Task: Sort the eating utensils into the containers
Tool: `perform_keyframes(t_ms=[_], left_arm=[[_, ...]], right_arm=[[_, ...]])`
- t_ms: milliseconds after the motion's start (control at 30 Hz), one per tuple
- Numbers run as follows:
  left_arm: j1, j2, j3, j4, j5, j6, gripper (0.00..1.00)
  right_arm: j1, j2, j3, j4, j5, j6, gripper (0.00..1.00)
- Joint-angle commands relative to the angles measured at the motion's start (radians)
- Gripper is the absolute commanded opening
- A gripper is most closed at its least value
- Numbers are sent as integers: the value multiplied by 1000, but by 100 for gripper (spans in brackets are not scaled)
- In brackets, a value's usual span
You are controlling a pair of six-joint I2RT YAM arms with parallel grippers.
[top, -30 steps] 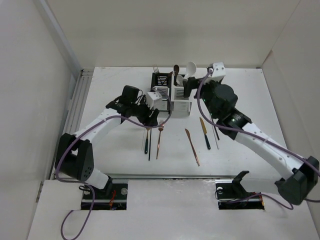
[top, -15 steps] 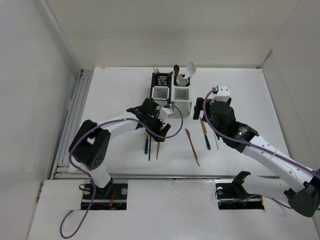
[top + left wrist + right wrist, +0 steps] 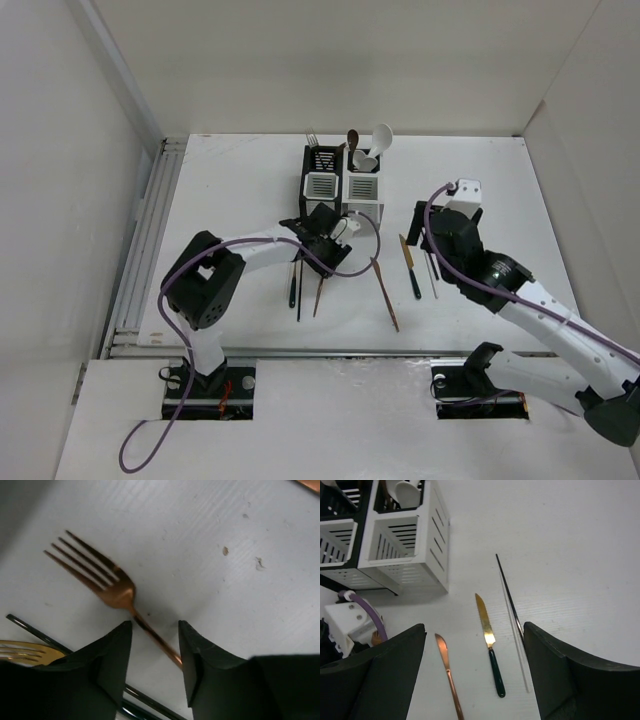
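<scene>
A copper fork (image 3: 112, 587) lies on the white table, its handle running between the fingers of my left gripper (image 3: 155, 625). That gripper is low over it, with a gap still showing on both sides. In the top view the left gripper (image 3: 323, 260) is at the fork's (image 3: 318, 290) head. My right gripper (image 3: 474, 627) hangs open above a dark-handled knife (image 3: 490, 650). A copper knife (image 3: 447, 672) lies to its left and a thin black chopstick and a thin silver one to its right. The black container (image 3: 320, 160) and the white container (image 3: 364, 192) stand behind, holding a silver fork (image 3: 312, 139), a brown spoon (image 3: 352, 139) and a white spoon (image 3: 381, 138).
A gold fork (image 3: 22, 651) and a black chopstick (image 3: 299, 295) lie just left of the copper fork. Another white slotted holder (image 3: 322, 187) stands in front of the black one. White walls enclose the table, and a rail (image 3: 150, 230) runs along its left side.
My left gripper has swung right and down onto the copper fork, and its jaws have narrowed. My right gripper has left the white container and come down over the knives.
</scene>
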Motion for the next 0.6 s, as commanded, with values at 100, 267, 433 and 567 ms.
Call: perform_keyframes(t_ms=[100,267,433,567], left_arm=[[0,86,-9,-39,-34,-36,17],[0,86,-20,-49,40,-60,0],[0,64,14,-67,92,-60,0],[0,24,117,-110,165,-50,0]], right_arm=[[7,-56,-2,-85,105,42,82],[7,-89,-2,-94,140,42,81],[7,-119,-2,-103,169,42,79],[7,-155,-2,-89,178,30,78]])
